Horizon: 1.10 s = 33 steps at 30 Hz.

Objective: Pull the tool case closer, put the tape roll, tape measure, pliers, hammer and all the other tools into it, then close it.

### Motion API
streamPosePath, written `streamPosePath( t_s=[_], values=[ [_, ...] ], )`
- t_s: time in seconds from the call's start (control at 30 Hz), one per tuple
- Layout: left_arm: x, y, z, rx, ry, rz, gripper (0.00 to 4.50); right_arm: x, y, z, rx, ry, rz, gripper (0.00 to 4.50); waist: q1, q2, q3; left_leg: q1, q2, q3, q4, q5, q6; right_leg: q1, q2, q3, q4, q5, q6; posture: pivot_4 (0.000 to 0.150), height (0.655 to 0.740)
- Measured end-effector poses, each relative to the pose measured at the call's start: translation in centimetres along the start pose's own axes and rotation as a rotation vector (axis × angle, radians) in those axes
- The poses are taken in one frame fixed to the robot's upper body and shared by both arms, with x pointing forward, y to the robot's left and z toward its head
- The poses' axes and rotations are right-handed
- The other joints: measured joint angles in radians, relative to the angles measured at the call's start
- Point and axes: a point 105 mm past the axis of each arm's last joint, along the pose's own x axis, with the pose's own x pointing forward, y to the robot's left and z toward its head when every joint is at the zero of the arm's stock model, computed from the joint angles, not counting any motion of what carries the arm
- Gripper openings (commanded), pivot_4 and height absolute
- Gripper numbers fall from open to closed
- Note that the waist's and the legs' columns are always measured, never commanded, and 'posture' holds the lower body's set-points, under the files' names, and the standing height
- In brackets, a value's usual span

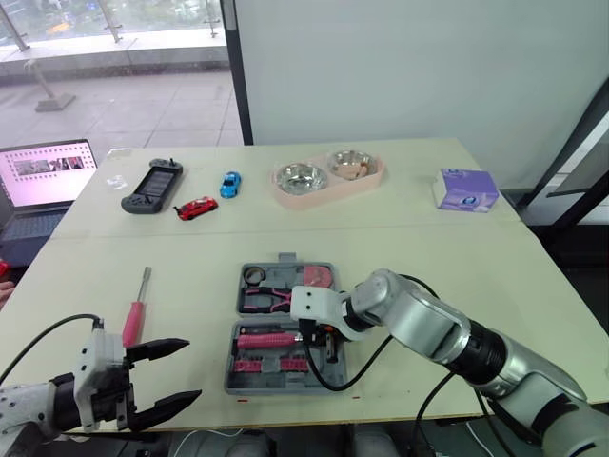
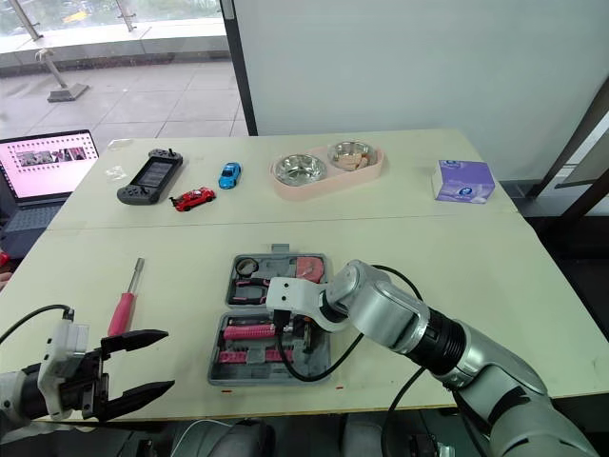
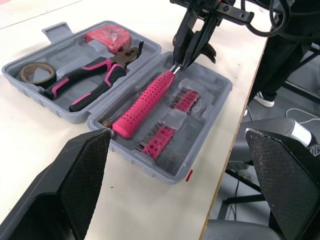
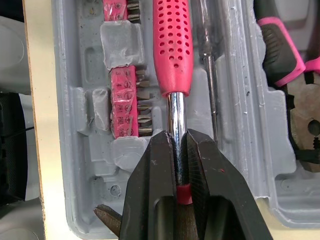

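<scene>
Evidently the right gripper point(image 4: 179, 137) was pinching the hammer point(image 4: 172, 45) by its chrome shaft. The pink handle stretched out ahead of the fingertips, along its moulded slot in the tool case point(image 3: 220, 100). Doing this well probably meant pressing the handle flat into the recess before letting go. The fingers should then part only slightly and lift straight up, since the bit strips point(image 4: 125, 107) sat close on one side of them. Pliers point(image 3: 95, 75), tape roll point(image 3: 32, 72) and tape measure point(image 3: 107, 39) lay in the half beyond that gripper. The left gripper point(image 1: 190, 369), fingers spread, hovered with the screwdriver point(image 1: 135, 314) just ahead of it on the table point(image 1: 476, 267).
</scene>
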Motion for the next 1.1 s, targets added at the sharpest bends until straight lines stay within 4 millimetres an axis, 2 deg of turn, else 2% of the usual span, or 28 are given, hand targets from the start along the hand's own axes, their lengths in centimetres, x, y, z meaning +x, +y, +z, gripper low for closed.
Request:
streamPosePath(
  t_s=[0.87, 0.93, 1.1],
  values=[
    [0.0, 0.0, 0.0, -0.002, 0.0, 0.006, 4.5, 1.3, 0.6, -0.1, -0.009, 0.017, 0.017, 0.03, 0.001, 0.0, 0.0, 0.0, 0.0, 0.0, 0.0, 0.0, 0.0, 0.0, 0.0, 0.0, 0.0, 0.0, 0.0, 0.15, 0.7239],
    [0.0, 0.0, 0.0, -0.002, -0.001, 0.007, 4.5, 1.3, 0.5, -0.1, -0.012, 0.017, 0.013, 0.95, 0.001, 0.0, 0.0, 0.0, 0.0, 0.0, 0.0, 0.0, 0.0, 0.0, 0.0, 0.0, 0.0, 0.0, 0.0, 0.15, 0.7239],
    [0.1, -0.1, 0.0, 0.001, -0.003, 0.004, 4.5, 1.4, 0.4, -0.1, -0.016, 0.013, 0.002, 0.95, 0.001, 0.0, 0.0, 0.0, 0.0, 0.0, 0.0, 0.0, 0.0, 0.0, 0.0, 0.0, 0.0, 0.0, 0.0, 0.15, 0.7239]
  ],
)
